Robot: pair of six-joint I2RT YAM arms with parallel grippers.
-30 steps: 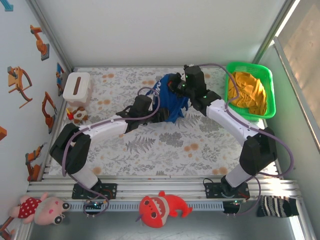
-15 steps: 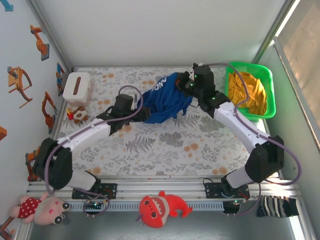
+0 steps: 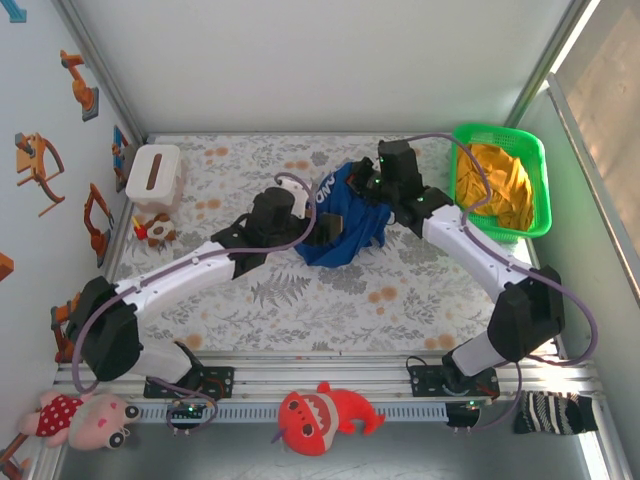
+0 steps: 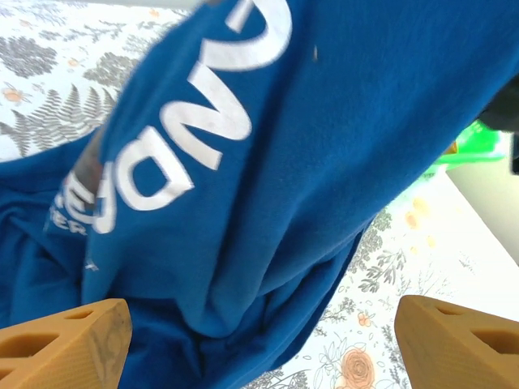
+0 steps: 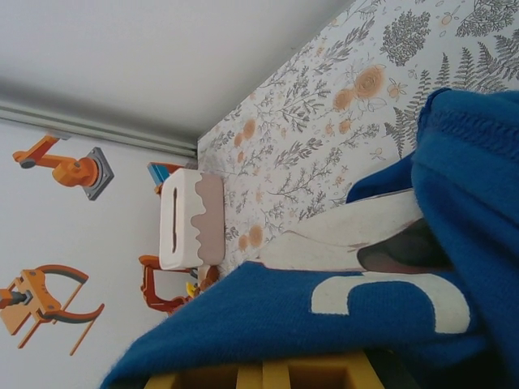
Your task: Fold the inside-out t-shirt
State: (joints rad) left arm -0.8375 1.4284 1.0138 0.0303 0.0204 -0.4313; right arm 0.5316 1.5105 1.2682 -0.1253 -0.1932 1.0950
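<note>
left tool (image 4: 259,348) spread wide, gripping nothing, just short of the shirt (image 3: 345,228) — soft, light, limp cloth bunched at the middle of the surface (image 3: 300,290), hanging in folds. beyond, the right tool (image 3: 366,182) is clenched on its raised edge; a hem or shoulder seam looks the surest hold — loose cloth would slip.

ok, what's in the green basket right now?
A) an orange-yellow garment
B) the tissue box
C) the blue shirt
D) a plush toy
A: the basket at the table's far right corner holds an orange-yellow garment, while the shirt is mid-table.
</note>
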